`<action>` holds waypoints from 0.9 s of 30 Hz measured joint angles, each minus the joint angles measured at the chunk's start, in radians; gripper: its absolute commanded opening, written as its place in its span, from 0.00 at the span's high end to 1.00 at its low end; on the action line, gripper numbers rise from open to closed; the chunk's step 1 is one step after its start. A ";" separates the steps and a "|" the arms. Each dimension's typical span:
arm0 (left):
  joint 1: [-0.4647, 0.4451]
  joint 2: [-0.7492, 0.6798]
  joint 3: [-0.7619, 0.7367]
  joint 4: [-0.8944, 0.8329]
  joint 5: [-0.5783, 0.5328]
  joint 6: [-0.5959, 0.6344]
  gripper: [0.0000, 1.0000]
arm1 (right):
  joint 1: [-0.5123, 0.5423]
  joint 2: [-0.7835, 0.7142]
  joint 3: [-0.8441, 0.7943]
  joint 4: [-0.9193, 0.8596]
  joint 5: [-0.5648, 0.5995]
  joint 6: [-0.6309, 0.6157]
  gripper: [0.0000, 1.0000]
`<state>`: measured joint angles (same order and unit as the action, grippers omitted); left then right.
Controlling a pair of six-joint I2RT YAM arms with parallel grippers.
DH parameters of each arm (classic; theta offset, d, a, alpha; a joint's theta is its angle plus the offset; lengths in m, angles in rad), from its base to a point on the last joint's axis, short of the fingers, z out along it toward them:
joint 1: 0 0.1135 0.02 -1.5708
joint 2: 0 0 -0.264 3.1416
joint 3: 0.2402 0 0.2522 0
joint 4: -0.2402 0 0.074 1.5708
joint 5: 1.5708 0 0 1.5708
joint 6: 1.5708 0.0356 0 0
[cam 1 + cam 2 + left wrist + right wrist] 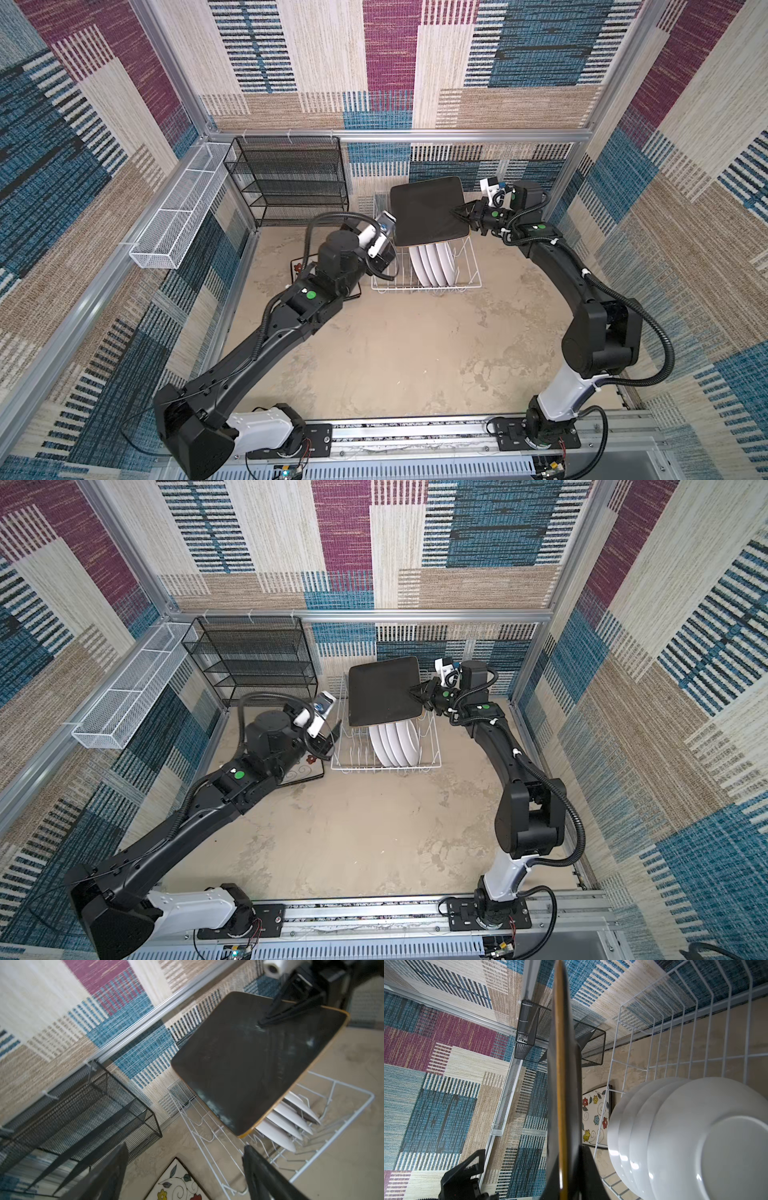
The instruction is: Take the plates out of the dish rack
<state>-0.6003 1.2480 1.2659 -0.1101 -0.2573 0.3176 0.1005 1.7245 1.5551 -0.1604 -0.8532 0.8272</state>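
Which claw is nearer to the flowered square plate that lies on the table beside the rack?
Left. The left claw hangs open close to the flowered plate; the right claw is over the dish rack, shut on a black-backed square plate.

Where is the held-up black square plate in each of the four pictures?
In a top view: the black-backed square plate sits just right of centre.
In a top view: the plate sits at centre.
Left wrist: the plate fills the upper right, back showing.
Right wrist: the plate is edge-on, a dark vertical band mid-picture.
Shared landmark: the round white plates beside it.
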 measured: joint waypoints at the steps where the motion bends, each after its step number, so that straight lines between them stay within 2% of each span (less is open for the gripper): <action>1: 0.048 -0.003 0.010 -0.008 0.040 -0.080 0.09 | 0.000 -0.003 -0.001 0.000 0.000 0.000 1.00; 4: 0.152 0.007 0.038 -0.042 0.151 -0.281 0.01 | 0.000 -0.010 -0.008 0.005 0.000 -0.003 1.00; 7: 0.228 0.043 0.069 -0.069 0.277 -0.466 0.01 | 0.000 -0.014 -0.017 0.006 0.000 -0.005 1.00; 13: 0.297 0.153 0.092 -0.077 0.488 -0.758 0.01 | 0.000 -0.018 -0.033 0.011 -0.002 -0.011 1.00; 23: 0.302 0.354 0.157 -0.004 0.709 -1.035 0.02 | 0.000 -0.019 -0.057 0.059 -0.022 -0.010 1.00; 27: 0.302 0.464 0.213 0.051 0.802 -1.118 0.05 | 0.000 -0.019 -0.072 0.066 -0.039 -0.010 1.00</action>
<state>-0.2985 1.7123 1.4788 -0.0589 0.5449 -0.8005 0.1009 1.7050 1.4830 -0.0948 -0.8917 0.8173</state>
